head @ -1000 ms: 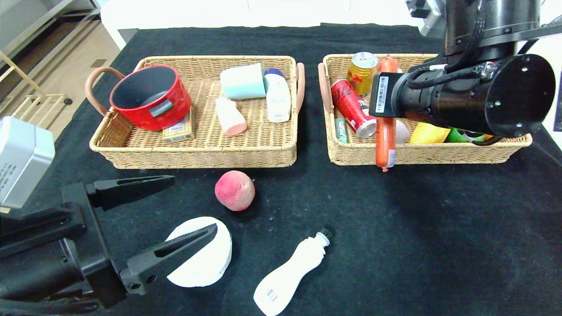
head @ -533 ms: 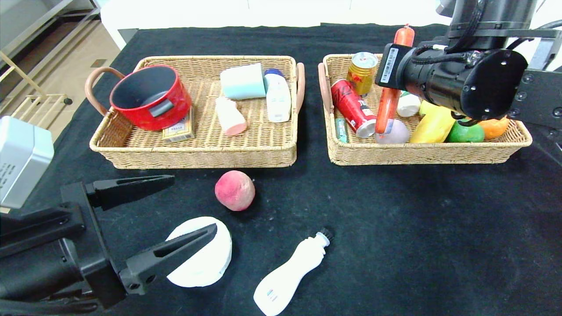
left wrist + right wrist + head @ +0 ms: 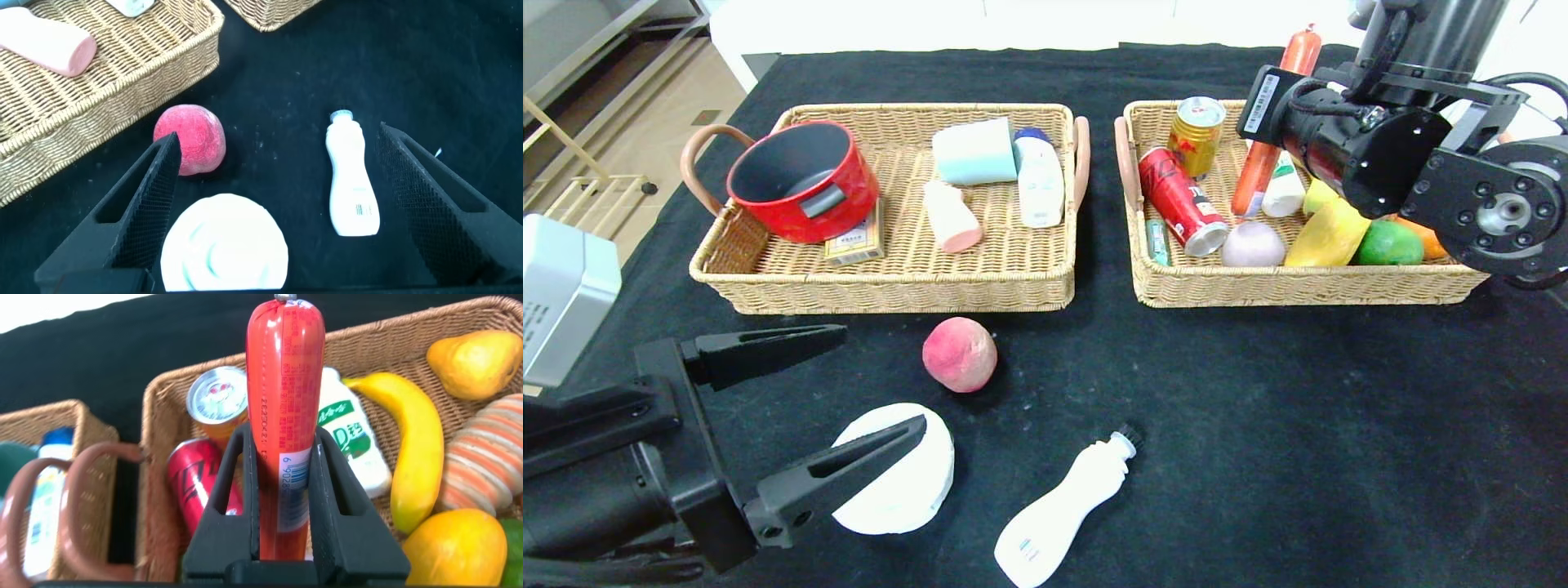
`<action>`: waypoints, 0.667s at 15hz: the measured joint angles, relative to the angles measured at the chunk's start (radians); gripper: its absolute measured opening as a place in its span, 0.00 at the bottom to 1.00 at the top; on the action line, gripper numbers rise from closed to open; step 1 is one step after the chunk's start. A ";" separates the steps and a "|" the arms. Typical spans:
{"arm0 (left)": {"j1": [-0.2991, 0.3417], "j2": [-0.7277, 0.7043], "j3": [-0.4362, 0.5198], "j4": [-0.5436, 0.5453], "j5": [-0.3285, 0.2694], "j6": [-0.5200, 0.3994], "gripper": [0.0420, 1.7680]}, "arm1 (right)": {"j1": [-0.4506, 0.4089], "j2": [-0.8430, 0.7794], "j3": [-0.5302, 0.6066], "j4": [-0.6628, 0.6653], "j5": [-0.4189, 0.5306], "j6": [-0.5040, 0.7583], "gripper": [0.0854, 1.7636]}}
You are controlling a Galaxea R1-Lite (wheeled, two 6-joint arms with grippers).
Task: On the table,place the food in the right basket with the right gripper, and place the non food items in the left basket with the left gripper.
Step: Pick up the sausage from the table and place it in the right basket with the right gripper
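While my right pincer [image 3: 282, 498] grips the sausage stick [image 3: 1270, 139] over the right basket [image 3: 1307, 286] near the black-clothed desk [image 3: 1258, 449]'s far right corner, my left pincer [image 3: 866, 392] gapes wide by the near left edge.

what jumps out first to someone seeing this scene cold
The right gripper holds a long orange-red sausage tilted above the right basket, which is packed with cans and fruit. Nearer the robot, the left gripper hangs open over a white coiled disc, with a pink-red peach and a white bottle on the black cloth beside it.
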 joint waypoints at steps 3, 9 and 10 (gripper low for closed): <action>0.000 0.003 0.000 0.000 0.000 -0.001 0.97 | -0.009 0.025 -0.006 -0.005 0.002 0.000 0.21; 0.000 0.005 -0.002 0.000 0.001 -0.001 0.97 | -0.008 0.049 -0.007 -0.009 0.004 0.000 0.21; 0.000 0.007 -0.002 0.000 0.001 -0.001 0.97 | -0.008 0.050 -0.007 -0.007 0.004 0.000 0.21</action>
